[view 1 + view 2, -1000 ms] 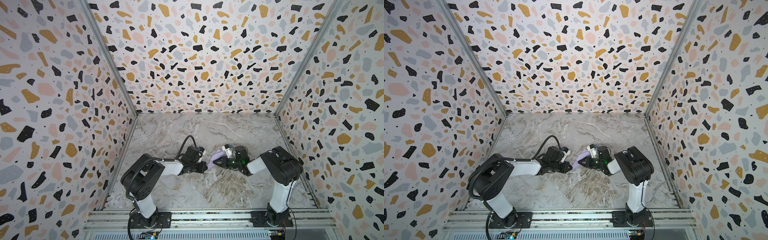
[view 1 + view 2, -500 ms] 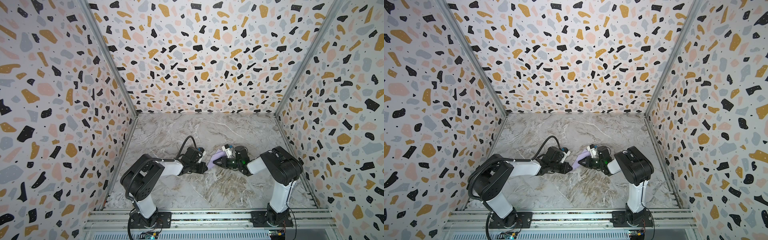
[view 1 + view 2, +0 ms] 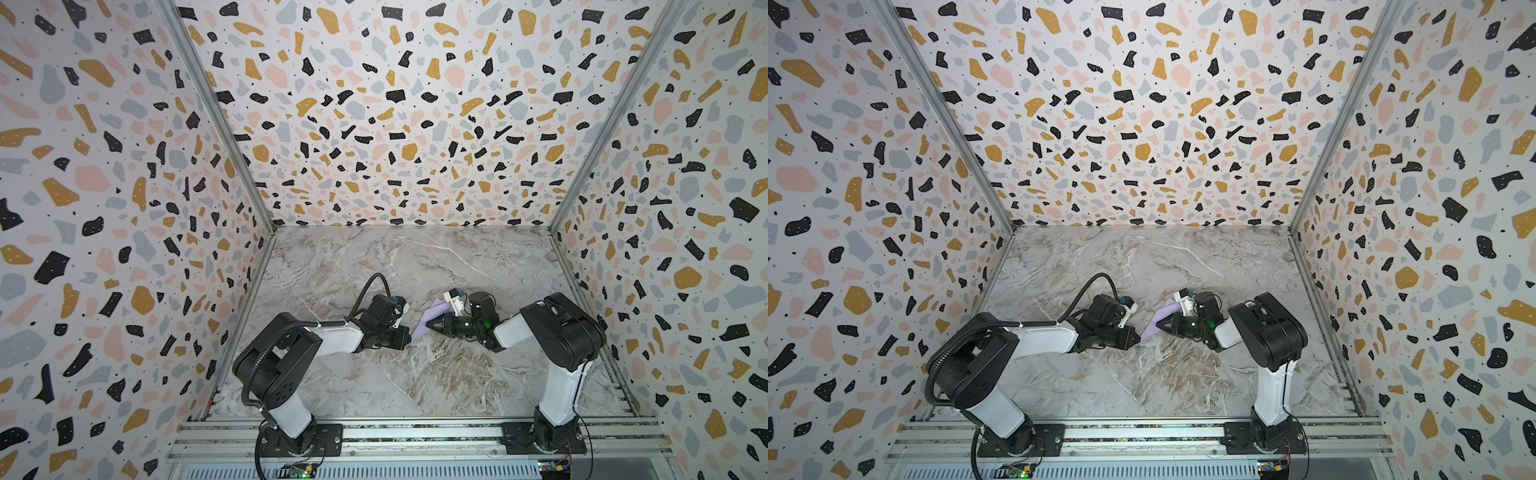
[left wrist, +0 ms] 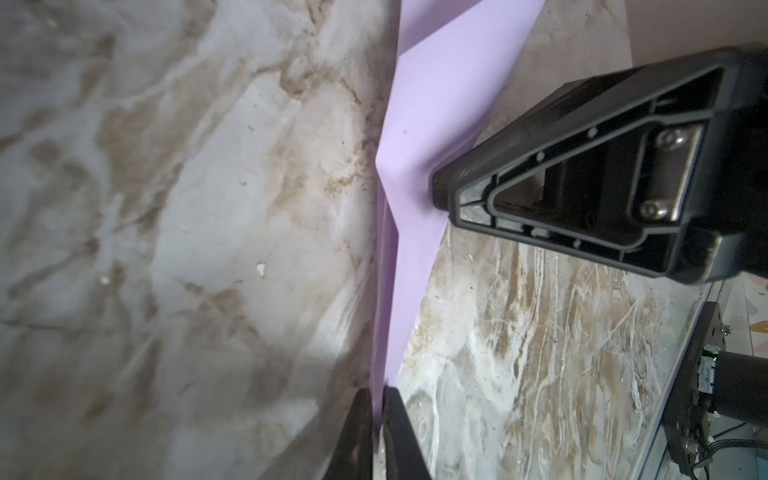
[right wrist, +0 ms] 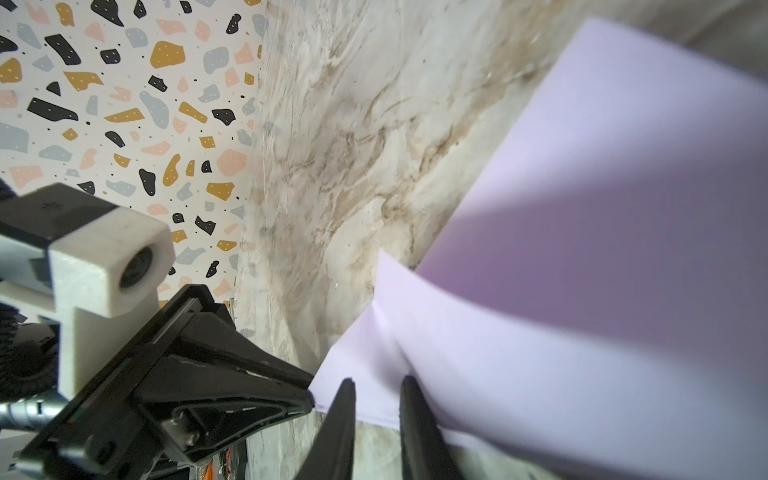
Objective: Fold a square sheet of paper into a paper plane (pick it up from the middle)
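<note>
We find the lilac sheet of paper (image 3: 419, 329), creased and bowed rather than flat, near the middle of the table (image 3: 415, 257) in both top views, caught between the two hands that face each other. The left hand (image 4: 376, 392) is clenched on one narrow end of the sheet. The right hand (image 5: 376, 384) comes from the opposite side, its fingers (image 5: 343, 415) pinching a raised fold farther along the same sheet.
</note>
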Motion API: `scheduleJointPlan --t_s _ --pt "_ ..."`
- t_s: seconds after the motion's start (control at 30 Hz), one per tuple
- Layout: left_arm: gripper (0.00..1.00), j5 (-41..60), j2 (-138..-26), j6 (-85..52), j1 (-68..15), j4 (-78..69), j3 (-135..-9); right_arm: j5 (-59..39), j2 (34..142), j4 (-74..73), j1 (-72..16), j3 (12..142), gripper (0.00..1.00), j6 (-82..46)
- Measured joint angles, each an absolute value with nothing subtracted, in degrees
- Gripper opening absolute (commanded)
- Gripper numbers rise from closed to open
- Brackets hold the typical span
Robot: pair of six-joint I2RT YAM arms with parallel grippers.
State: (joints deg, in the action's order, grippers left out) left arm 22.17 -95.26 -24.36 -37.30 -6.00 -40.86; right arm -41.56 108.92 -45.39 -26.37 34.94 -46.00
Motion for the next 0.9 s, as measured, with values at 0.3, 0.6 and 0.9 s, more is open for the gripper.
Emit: scheduleJointPlan --t_s 0.3,0.6,0.9 --pt "0.00 22.26 -95.31 -23.16 -37.30 -6.00 -40.86 -41.54 108.92 -45.39 -26.37 34.94 0.22 -46.00" --pt "0.01 22.98 -95.48 -21.61 -37.43 -6.00 -40.86 -41.54 108.97 -45.39 -26.37 34.94 0.22 -46.00" --pt "0.00 23.73 -95.50 -18.79 -38.76 -6.00 -40.86 -41.54 108.99 -45.41 -26.37 34.94 0.22 -46.00"
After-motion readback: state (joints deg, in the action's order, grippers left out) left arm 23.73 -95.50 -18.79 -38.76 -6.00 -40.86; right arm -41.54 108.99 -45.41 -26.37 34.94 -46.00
